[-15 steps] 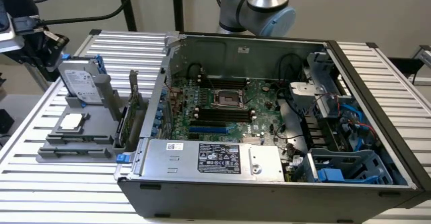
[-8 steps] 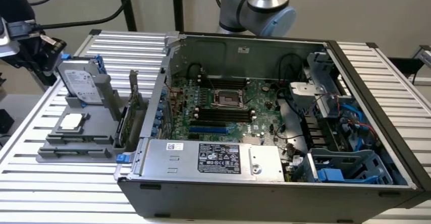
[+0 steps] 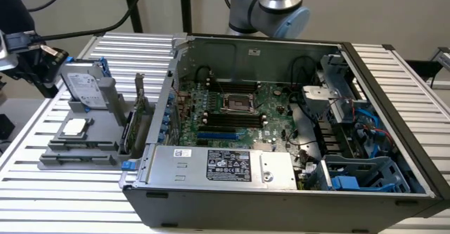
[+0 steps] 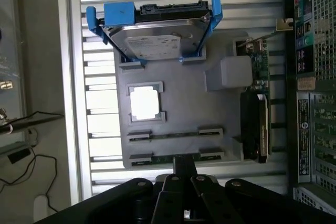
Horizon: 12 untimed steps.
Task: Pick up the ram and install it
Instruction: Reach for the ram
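Open computer case (image 3: 281, 207) on the slatted table; its long black memory slots (image 3: 232, 119) look empty, so nothing is installed yet. Gray parts tray (image 4: 178, 103) just beside the case. Gripper (image 4: 184, 163) poised over the tray, fingers pressed together and holding nothing. Ram (image 4: 163, 157) seated in its tray holder, well below the fingertips, not yet lifted.

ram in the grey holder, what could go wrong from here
The pincer is shut over the ram nearest it; descending like that, it might press on the stick rather than straddle it. A second stick lies just beside it, so a skewed grip could catch that one too.
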{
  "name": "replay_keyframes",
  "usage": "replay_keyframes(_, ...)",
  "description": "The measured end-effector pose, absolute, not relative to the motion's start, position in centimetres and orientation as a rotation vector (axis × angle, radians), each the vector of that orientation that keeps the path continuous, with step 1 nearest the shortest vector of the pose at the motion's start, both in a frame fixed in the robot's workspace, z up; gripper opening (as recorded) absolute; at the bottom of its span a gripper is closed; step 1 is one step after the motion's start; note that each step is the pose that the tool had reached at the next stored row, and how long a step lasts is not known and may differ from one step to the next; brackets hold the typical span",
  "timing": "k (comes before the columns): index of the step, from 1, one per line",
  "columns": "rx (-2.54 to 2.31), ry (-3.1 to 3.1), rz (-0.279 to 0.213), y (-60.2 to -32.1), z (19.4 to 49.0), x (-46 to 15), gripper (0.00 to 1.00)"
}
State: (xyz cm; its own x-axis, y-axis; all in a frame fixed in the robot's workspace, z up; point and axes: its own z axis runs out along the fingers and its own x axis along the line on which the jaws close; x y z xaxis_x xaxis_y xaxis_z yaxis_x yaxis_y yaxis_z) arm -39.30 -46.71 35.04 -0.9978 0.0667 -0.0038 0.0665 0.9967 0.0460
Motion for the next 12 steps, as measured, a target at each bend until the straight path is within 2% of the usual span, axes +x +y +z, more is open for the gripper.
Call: replay_keyframes(12,0.064,3.139,0.060,-48.1,33.8,-38.6,0.11)
